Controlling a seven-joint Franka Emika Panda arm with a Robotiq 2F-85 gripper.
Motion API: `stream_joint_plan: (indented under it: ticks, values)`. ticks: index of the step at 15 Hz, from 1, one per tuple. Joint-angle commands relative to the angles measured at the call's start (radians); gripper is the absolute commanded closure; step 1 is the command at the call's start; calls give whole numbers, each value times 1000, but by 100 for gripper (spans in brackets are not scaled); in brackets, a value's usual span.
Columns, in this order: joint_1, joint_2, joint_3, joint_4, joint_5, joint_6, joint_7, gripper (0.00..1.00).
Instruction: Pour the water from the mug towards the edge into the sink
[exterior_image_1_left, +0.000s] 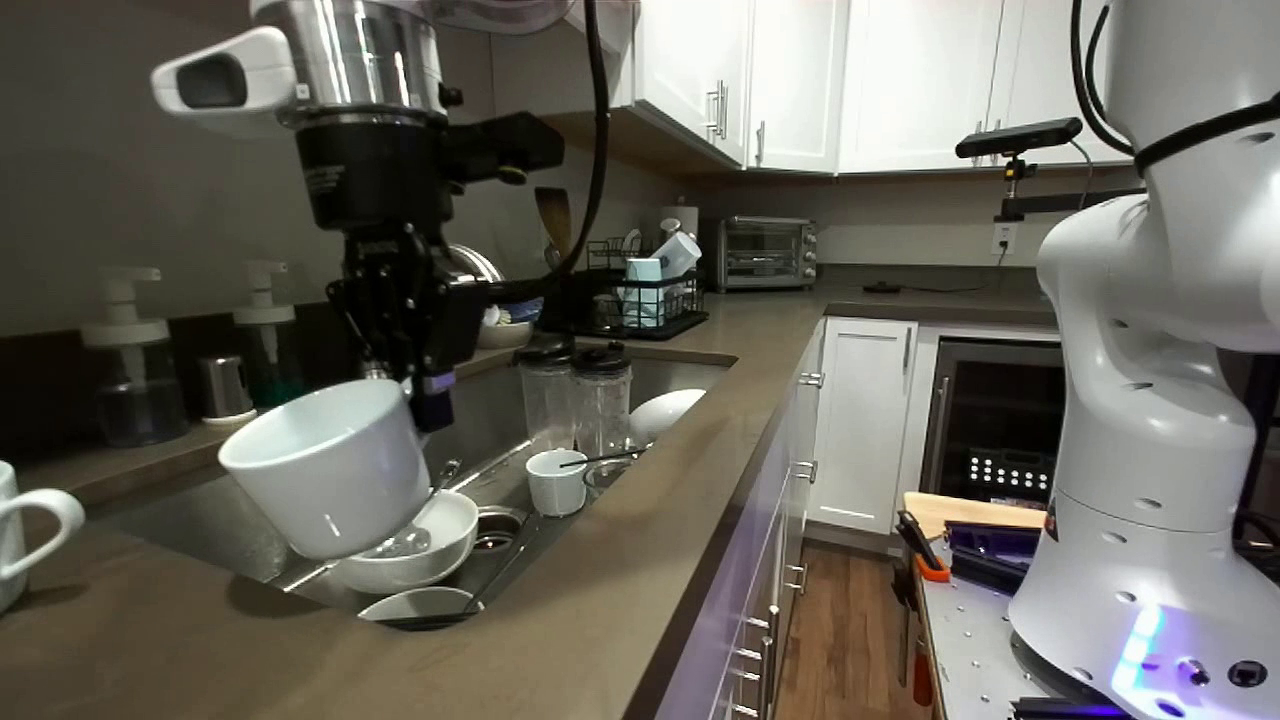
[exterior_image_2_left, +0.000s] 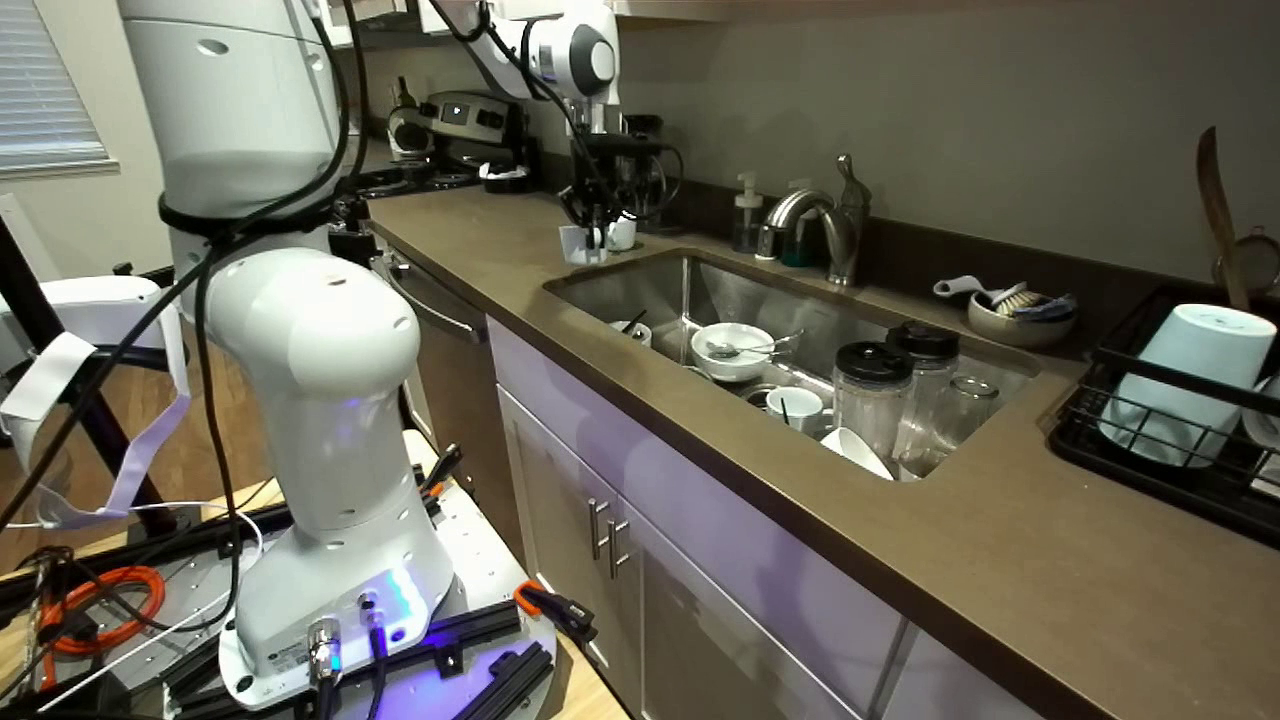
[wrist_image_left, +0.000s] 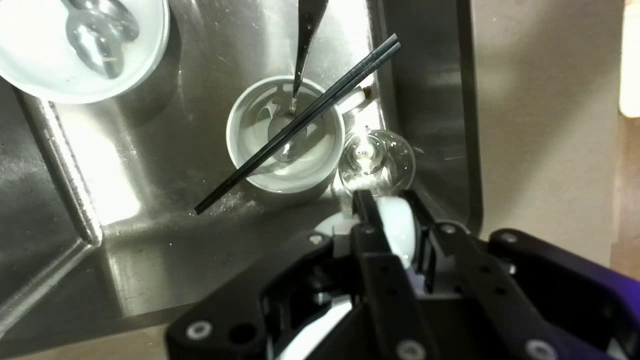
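Observation:
The large white mug (exterior_image_1_left: 330, 475) hangs in the air over the near end of the sink, tilted with its mouth up and to the left in an exterior view. My gripper (exterior_image_1_left: 424, 398) points down and is shut on the mug's handle; in the wrist view a white handle part (wrist_image_left: 397, 225) sits between the black fingers (wrist_image_left: 369, 212). Most of the mug body is hidden there. No water can be made out inside the mug. The steel sink (exterior_image_2_left: 770, 300) holds dishes. The counter's front edge (exterior_image_2_left: 700, 458) runs along the cabinets.
Inside the sink are a white bowl with spoons (exterior_image_2_left: 733, 350), a cup with black chopsticks (wrist_image_left: 287, 172), a stemmed glass (wrist_image_left: 395, 170), and lidded jars (exterior_image_2_left: 872, 385). A faucet (exterior_image_2_left: 815, 205) rises behind. Another white mug (exterior_image_1_left: 14, 540) stands on the counter near the held one.

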Motion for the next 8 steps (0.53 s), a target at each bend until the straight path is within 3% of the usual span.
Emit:
stream_joint_plan:
  ticks: [1, 8]
  values:
    - [-9, -87, -4, -72, 34, 7, 13, 93]
    - [-13, -129, -37, -95, -20, -48, 32, 93]
